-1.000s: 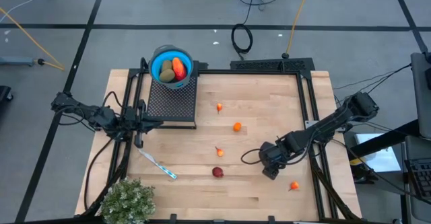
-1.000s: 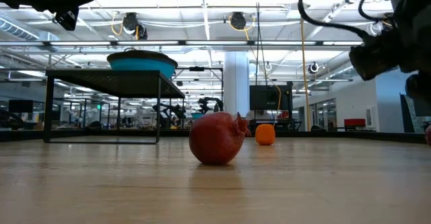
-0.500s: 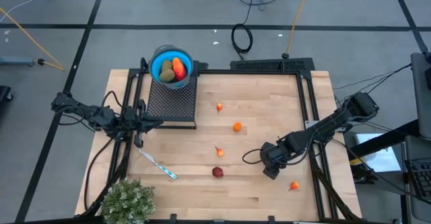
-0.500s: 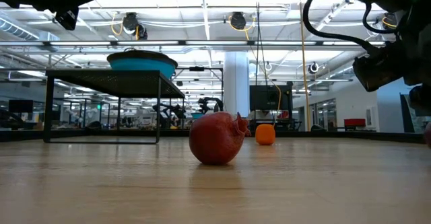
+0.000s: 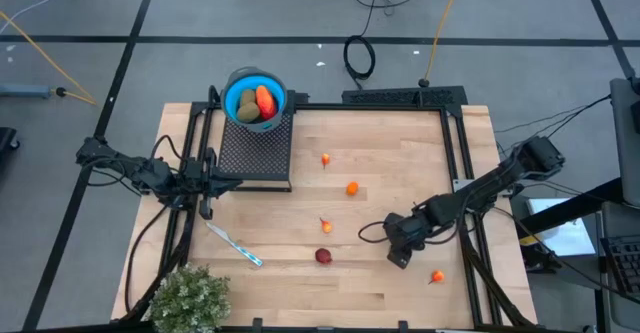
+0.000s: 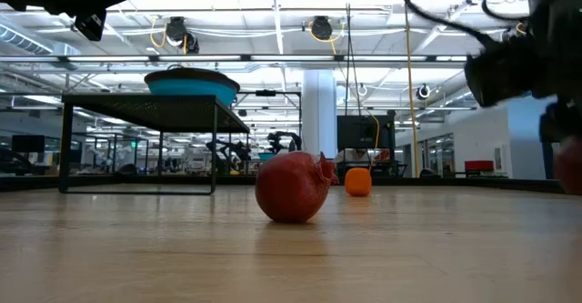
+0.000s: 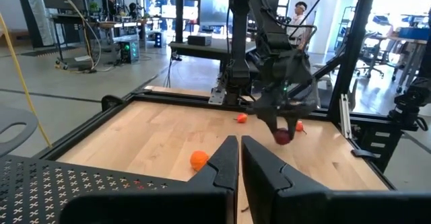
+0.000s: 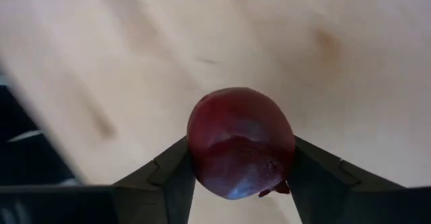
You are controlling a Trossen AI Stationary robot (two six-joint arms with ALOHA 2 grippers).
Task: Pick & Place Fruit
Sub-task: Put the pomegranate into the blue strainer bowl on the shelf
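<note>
The right arm's tool (image 5: 398, 258) hangs over the right half of the pale wooden worktop (image 5: 400, 153), and a dark red round toy fruit (image 8: 240, 142) sits squarely between its two dark fingers (image 8: 161, 177), which press against both of its sides. The right wrist view shows bare wood behind the fruit. In the left wrist view the same dark red piece (image 7: 283, 137) shows at the tip of that far arm, above the wood.

A second dark red round fruit with a small crown (image 5: 323, 256) lies on the worktop, apart from the right tool, with a tiny red-orange piece (image 5: 326, 225) beyond it, a small orange ball (image 5: 352, 188) farther on, and another tiny red piece (image 5: 326, 159) toward the back. One more small orange-red piece (image 5: 437, 276) lies close to the right tool, toward the front right corner.

The blue round bowl (image 5: 236, 85) on the black perforated metal stand (image 5: 255, 148) holds olive-brown ovals (image 5: 247, 106) and a long red-orange piece (image 5: 265, 100).

The left arm's tool (image 5: 207, 208), clenched on nothing, waits at the left edge beside the stand.
</note>
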